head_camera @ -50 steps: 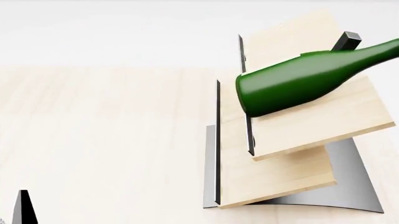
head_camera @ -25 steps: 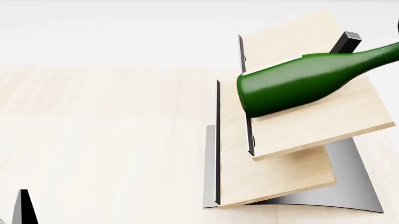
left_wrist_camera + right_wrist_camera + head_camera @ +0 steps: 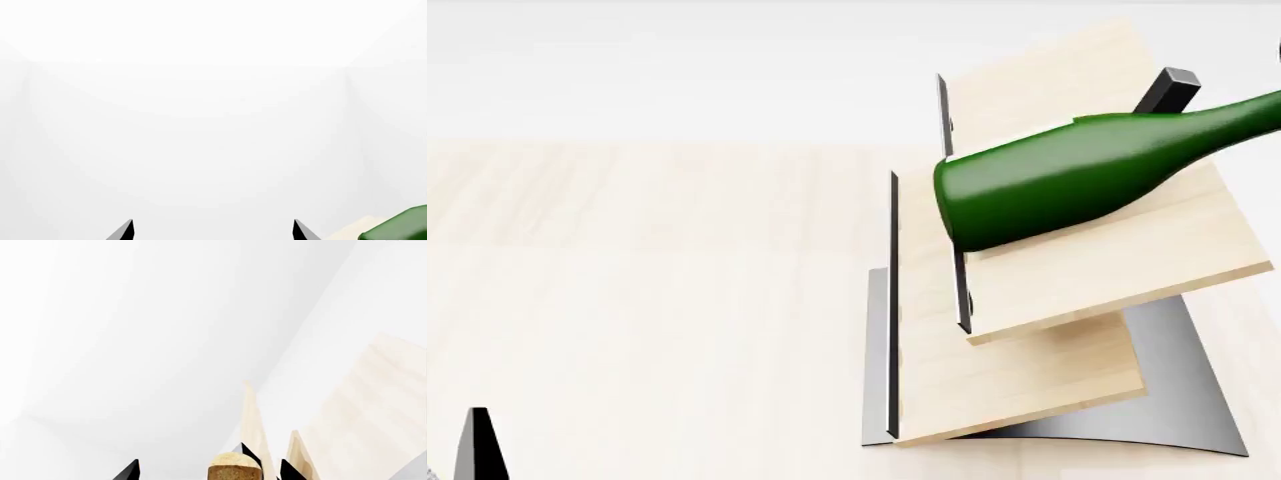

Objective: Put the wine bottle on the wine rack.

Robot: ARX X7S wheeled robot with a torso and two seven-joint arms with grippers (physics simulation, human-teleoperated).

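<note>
The dark green wine bottle (image 3: 1054, 190) lies on its side across the upper board of the wine rack (image 3: 1028, 370). Its base points left and its neck runs off the head view's right edge. In the right wrist view its cork (image 3: 233, 469) sits between the fingertips of my right gripper (image 3: 210, 471). The jaws stand wide, with a gap on each side of the cork. My left gripper (image 3: 212, 231) is open and empty; one fingertip (image 3: 478, 445) shows low at the left of the head view. A corner of the bottle (image 3: 400, 227) shows in the left wrist view.
The rack stands on a light wooden table (image 3: 641, 300) and has thin black edge strips (image 3: 893, 300), a black post (image 3: 1168, 88) and a curved grey base (image 3: 1188, 390). A white wall lies behind.
The bottle sank slightly onto the rack's upper board between one second ago and half a second ago. It has stayed still since. The left fingertip has not moved.
</note>
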